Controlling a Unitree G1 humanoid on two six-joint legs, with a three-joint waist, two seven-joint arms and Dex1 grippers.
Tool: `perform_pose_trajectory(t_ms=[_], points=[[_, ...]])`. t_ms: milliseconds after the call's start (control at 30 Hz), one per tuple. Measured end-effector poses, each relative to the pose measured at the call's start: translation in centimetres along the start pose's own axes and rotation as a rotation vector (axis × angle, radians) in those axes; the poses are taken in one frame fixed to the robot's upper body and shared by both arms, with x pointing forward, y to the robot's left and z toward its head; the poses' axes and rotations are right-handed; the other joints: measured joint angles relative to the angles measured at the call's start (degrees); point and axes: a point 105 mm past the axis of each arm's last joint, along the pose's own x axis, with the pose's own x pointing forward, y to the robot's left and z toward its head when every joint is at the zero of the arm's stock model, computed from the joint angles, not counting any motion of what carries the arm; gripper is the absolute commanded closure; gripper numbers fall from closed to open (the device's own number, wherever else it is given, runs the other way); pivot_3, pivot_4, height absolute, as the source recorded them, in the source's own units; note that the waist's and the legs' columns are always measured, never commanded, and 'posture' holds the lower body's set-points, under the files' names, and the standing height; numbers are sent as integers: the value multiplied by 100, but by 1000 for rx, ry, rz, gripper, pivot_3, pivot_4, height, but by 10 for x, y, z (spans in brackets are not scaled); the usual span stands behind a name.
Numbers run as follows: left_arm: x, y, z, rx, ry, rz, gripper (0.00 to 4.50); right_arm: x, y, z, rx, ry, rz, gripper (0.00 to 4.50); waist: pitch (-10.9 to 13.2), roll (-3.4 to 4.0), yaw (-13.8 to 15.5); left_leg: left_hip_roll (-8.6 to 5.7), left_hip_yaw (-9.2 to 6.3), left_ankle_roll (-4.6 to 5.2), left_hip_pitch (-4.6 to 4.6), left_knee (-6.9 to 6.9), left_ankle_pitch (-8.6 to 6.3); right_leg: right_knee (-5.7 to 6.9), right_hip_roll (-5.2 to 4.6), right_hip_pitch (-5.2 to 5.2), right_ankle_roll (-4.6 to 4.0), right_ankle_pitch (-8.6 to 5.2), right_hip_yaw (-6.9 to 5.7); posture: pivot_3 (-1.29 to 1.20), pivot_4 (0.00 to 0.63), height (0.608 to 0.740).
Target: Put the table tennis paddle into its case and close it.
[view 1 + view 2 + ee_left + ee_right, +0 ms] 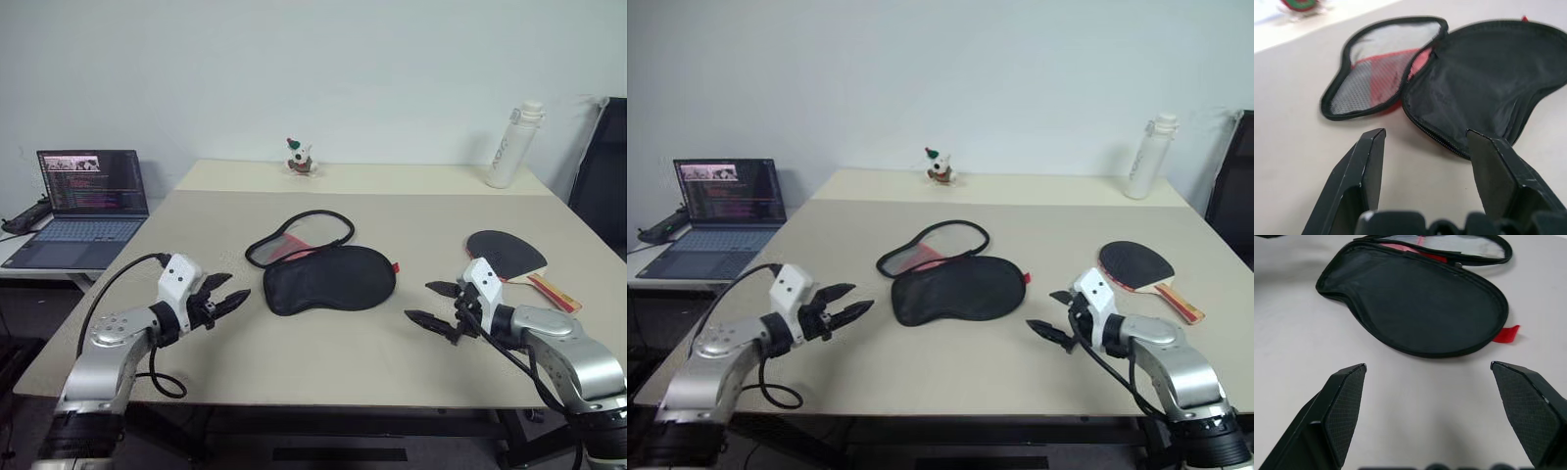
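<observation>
The case (328,278) lies unzipped on the table (392,211), between the 2 grippers. Its black half lies flat, and its mesh-lined flap (297,238) is folded back beyond it, showing red and grey lining. A small red tab (1507,334) sticks out at the edge of the black half.

The left gripper (227,297) hovers just above the table with its 2 fingers (1364,171) spread apart and nothing between them. Its fingertips point toward the near end of the case, close to it but not touching. In the left wrist view the zip edge of the black half lies just past the fingertips.

The right gripper (439,305) is spread wide, grasping nothing, its 2 fingers (1342,406) aimed at the other end of the case with bare table between.

The paddle (509,257) lies flat on the table, black face up, behind and outside the right gripper, apart from the case. Its handle (554,291) points toward the table's near right edge.

A bottle (513,143), a small figurine (300,157) and a laptop (83,204) stand farther off.
</observation>
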Motion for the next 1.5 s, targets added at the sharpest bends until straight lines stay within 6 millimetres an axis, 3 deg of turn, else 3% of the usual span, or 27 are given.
perform_pose_trajectory(t_ms=[167, 467, 733, 933, 1033, 1233, 1400, 1500], points=[[23, -7, -7, 70, 68, -168, 1654, -3, -11, 10, -17, -34, -44, 29, 0, 0, 2, -5, 8, 0, -2, -1, 0, -2, 2, -2, 0, 1, 4, 0, 150, 740], [34, -23, -11, 220, 142, -405, 1654, -7, -16, 7, -11, -34, -82, 29, 0, 0, -3, -5, 23, 2, -12, -2, -2, 8, 3, -24, 1, 2, 14, 0, 150, 740], [41, -40, -27, 280, 177, -518, 1654, -12, -18, 6, -11, -34, -108, 29, 0, -1, -4, -5, 27, 3, -12, 0, -2, 13, 3, -26, 3, 2, 17, 0, 150, 740], [48, -40, -27, 280, 179, -526, 1654, -14, -18, 8, -26, -31, -111, 29, -2, 0, -2, -7, 27, 4, -6, 4, -1, 19, 3, -22, 4, 3, 17, 0, 150, 740], [51, -42, -28, 263, 173, -531, 2307, -14, -17, 10, -32, -35, -109, 0, -4, 1, 27, -7, 23, 4, -1, 10, -1, 22, 3, -13, 7, 5, 14, 0, 150, 740], [54, -43, -30, 192, 165, -520, 4415, -15, -18, 11, -41, -32, -111, 0, -6, 1, 17, -3, 23, 5, 14, 16, 0, 19, 2, 8, 12, 8, 15, 0, 150, 740], [60, -48, -25, 105, 132, -501, 4482, -16, -19, 11, -43, -30, -114, 0, -7, 2, 36, -4, 10, 5, 3, 14, 0, 11, 0, 5, 12, 8, 9, 0, 150, 740], [70, -65, -21, 60, 97, -509, 4482, -16, -19, 11, -43, -30, -114, 0, -6, 1, 49, -3, 9, 5, -2, 17, 0, 8, -7, 7, 17, 11, 10, 0, 150, 740]])
